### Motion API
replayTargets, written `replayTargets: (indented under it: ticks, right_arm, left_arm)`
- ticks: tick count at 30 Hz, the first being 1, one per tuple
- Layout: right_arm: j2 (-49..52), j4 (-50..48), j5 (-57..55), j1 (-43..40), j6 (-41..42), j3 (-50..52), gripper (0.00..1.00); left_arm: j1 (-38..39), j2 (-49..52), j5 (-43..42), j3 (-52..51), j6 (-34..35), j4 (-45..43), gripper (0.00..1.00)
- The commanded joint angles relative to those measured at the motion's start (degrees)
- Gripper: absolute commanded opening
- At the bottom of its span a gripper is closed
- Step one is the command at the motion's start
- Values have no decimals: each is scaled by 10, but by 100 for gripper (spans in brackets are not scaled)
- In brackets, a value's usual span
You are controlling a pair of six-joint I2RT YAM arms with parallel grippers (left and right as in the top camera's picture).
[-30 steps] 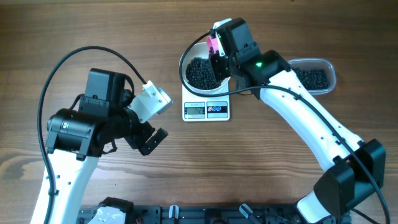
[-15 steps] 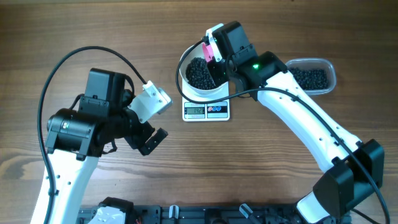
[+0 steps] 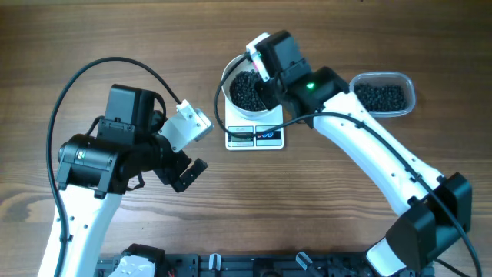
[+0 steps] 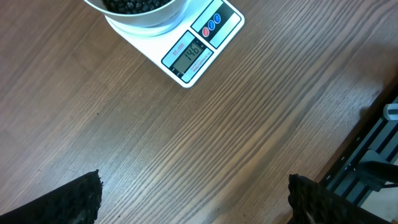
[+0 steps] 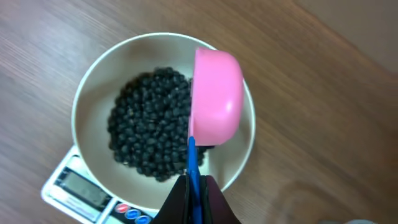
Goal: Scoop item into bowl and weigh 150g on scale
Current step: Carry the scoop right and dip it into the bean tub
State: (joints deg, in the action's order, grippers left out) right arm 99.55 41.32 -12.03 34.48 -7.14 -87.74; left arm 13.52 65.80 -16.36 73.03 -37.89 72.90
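Clenched on the handle of the pink scoop (image 5: 216,96), the right gripper (image 5: 193,186) has turned almost in place over the bowl (image 5: 87,99) on the scale (image 5: 74,186), the scoop now overturned above the beans (image 5: 149,118) heaped inside, so that load seems delivered, while the left gripper (image 4: 196,202) gapes idle at 8 o'clock

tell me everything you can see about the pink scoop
The scoop has a smooth pink plastic-looking cup on a thin blue handle. The cup is turned over, rounded back up, so its inside is hidden. It hangs over the white bowl near its rim, above the black beans; whether it touches them is unclear. The right hand is shut on the handle.
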Motion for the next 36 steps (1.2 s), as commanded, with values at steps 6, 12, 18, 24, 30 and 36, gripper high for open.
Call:
replayTargets:
  ticks: [6, 12, 18, 24, 30, 36]
  right_arm:
    - [3, -19, 44, 10, 47, -12, 4]
    - [-2, -29, 92, -12, 202, -13, 4]
    - [-78, -25, 89, -72, 239, -13, 4]
    - [-202, 67, 82, -193, 202, -13, 4]
    - [-226, 257, -16, -272, 191, -12, 4]
    - [-149, 285, -81, -273, 191, -10, 4]
  left_arm:
    - [-3, 2, -1, 3, -9, -2, 100]
    - [-3, 2, -1, 3, -9, -2, 100]
    - [-3, 2, -1, 3, -9, -2, 100]
    - [-3, 2, -1, 3, -9, -2, 100]
    - [-3, 2, -1, 3, -9, -2, 100]
    - [-3, 2, -1, 3, -9, -2, 100]
